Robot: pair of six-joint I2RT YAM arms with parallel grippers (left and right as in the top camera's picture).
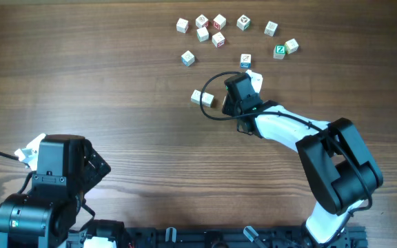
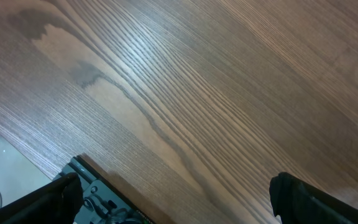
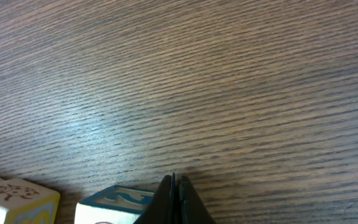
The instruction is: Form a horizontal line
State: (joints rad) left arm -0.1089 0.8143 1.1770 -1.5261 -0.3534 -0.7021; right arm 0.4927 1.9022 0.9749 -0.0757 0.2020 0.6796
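No row of three cubes shows. Two small whitish cubes (image 1: 202, 98) touch side by side left of my right gripper (image 1: 233, 95). That gripper is shut and empty, low over the table. In the right wrist view its shut fingertips (image 3: 174, 182) stand right beside a blue-lettered cube (image 3: 120, 200), with a yellow-sided cube (image 3: 14, 194) further left. A blue-marked cube (image 1: 246, 62) lies just beyond the gripper. My left gripper (image 2: 179, 199) is open and empty above bare wood; the left arm (image 1: 57, 169) is at the front left.
Several loose letter cubes lie scattered at the back, among them a red-lettered one (image 1: 218, 39), a green Z one (image 1: 280, 50) and one at the left (image 1: 188, 58). A black cable (image 1: 209, 103) loops beside the right gripper. The table's front edge (image 2: 104, 180) shows at the lower left of the left wrist view.
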